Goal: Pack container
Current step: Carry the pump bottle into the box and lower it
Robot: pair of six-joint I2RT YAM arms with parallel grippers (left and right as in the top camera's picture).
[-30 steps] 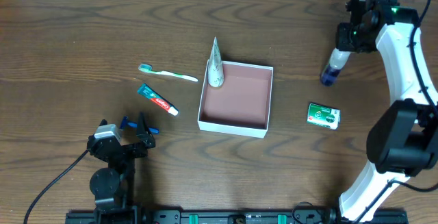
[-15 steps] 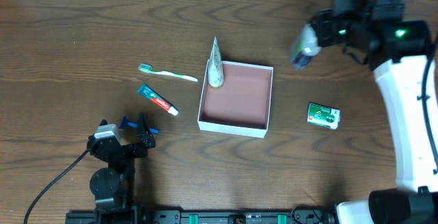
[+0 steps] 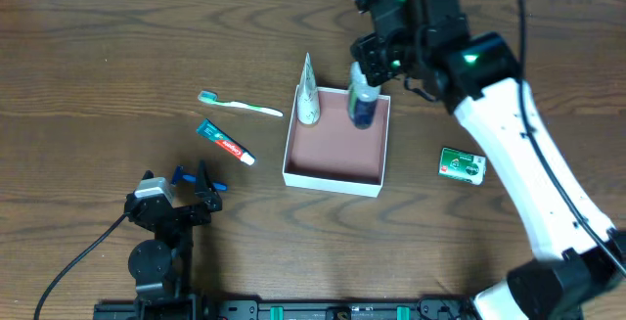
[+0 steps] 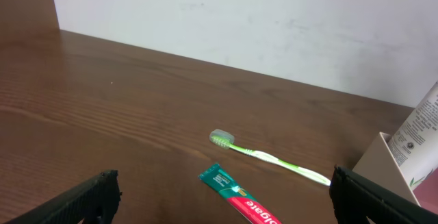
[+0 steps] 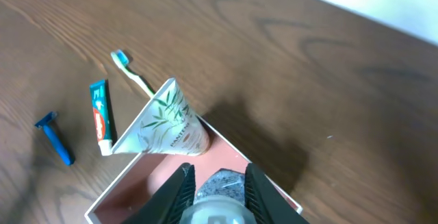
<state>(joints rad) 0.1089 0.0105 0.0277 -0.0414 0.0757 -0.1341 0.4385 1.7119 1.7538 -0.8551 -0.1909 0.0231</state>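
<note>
The container is a shallow white-walled box with a reddish-brown floor at the table's middle; it also shows in the right wrist view. My right gripper is shut on a clear bottle with blue liquid and holds it upright over the container's far right corner; the bottle's cap sits between the fingers. A white leaf-print tube stands in the container's far left corner. My left gripper is open and empty near the front left, its fingers at the left wrist view's edges.
A green toothbrush and a green-and-red toothpaste tube lie left of the container. A blue razor lies by the left gripper. A small green-and-white carton lies right of the container.
My right arm has swung from the far right to the container, carrying the bottle to above the container's far right corner. The left arm has not moved.
</note>
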